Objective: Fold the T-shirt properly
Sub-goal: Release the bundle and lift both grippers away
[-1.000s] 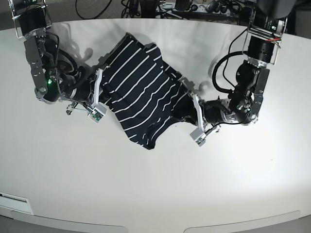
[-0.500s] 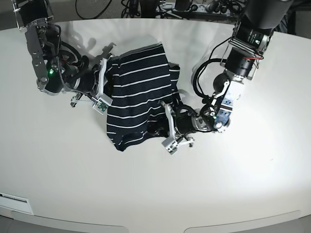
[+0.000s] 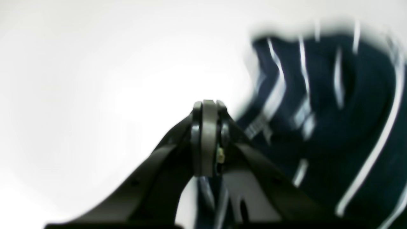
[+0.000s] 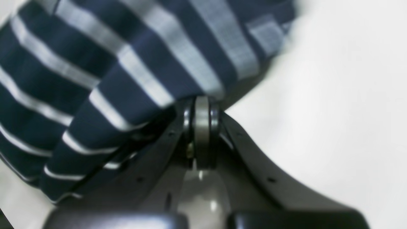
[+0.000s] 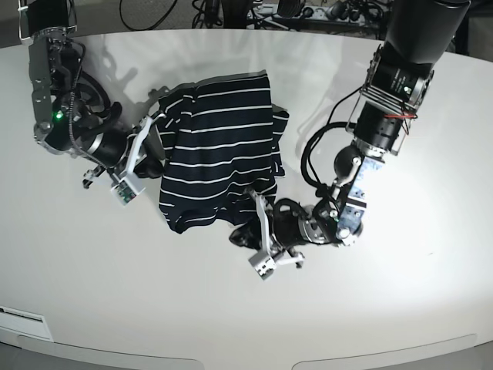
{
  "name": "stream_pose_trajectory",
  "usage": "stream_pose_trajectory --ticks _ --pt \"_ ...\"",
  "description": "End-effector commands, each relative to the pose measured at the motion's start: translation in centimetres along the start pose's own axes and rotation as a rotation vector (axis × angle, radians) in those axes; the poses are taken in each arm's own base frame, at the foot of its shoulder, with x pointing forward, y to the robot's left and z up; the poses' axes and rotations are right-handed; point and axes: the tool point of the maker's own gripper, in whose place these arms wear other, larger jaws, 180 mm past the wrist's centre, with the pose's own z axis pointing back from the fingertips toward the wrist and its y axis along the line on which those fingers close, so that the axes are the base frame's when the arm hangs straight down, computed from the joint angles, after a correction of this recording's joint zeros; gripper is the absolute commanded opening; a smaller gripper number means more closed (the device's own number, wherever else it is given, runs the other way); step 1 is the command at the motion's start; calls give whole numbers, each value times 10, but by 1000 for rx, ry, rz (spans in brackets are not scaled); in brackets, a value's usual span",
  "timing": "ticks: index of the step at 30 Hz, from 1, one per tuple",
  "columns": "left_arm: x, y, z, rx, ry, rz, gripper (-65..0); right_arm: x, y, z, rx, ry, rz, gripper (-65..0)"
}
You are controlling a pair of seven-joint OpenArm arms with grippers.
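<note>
The T-shirt (image 5: pixel 219 150), dark navy with thin white stripes, lies bunched and partly doubled over in the middle of the white table (image 5: pixel 154 293). My right gripper (image 5: pixel 152 150) is shut on the shirt's left edge; in the right wrist view the striped cloth (image 4: pixel 127 63) drapes over the closed tips of the gripper (image 4: pixel 202 101). My left gripper (image 5: pixel 250 235) is shut at the shirt's lower right corner, where a dark fold clings to it. In the blurred left wrist view the gripper (image 3: pixel 208 106) is closed, with the shirt (image 3: pixel 334 127) to its right and under the fingers.
Both arms reach in low over the table, one from each side. Black cables (image 5: pixel 323 162) loop beside the arm on the right of the base view. More cables and gear (image 5: pixel 254 11) lie beyond the table's far edge.
My left gripper has dragged the shirt's right side down and leftward. My right gripper shifted slightly down-left. The shirt went from spread diagonally to a narrower, bunched shape.
</note>
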Motion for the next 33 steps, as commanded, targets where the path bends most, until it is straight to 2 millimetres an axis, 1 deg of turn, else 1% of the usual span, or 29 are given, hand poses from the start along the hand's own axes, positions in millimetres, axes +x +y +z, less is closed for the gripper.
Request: stream_pose_trajectory --ticks 1,4,6,9,11,12,14,18,22,26,27,30,33 --pt "37 8 7 1 -74 -9 -650 28 -6 14 -6 -99 22 -650" --pt "61 12 21 -53 -100 94 -650 61 -11 46 24 -252 31 -650" --pt "74 7 34 -120 -135 177 -650 75 -11 66 65 -333 54 -650" --pt "88 -6 57 -270 -206 320 -650 79 -14 86 103 -373 40 -650" --pt "94 -19 78 -405 -251 392 -650 79 -12 96 135 -385 17 -650" --pt "88 -23 85 -443 -225 399 -650 78 -11 101 151 -395 0 -650" --pt "87 -16 94 -425 -240 401 -650 74 -11 108 163 -401 -30 -650" --pt "69 -10 104 -388 -226 416 -650 54 -10 119 172 -373 -94 -650" --pt "38 -21 109 -371 -171 487 -650 23 -12 127 141 -305 -162 -650" --pt "8 -49 121 -360 -120 448 -650 -17 -13 137 98 -176 -220 -650" --pt "2 -59 125 -362 -109 431 -650 -28 -12 140 89 -137 -233 -650" --pt "-15 -90 139 -368 -68 364 -650 -50 -7 149 72 -75 -272 -650" --pt "-32 -125 156 -383 -13 291 -650 -71 2 156 75 -12 -314 -650"
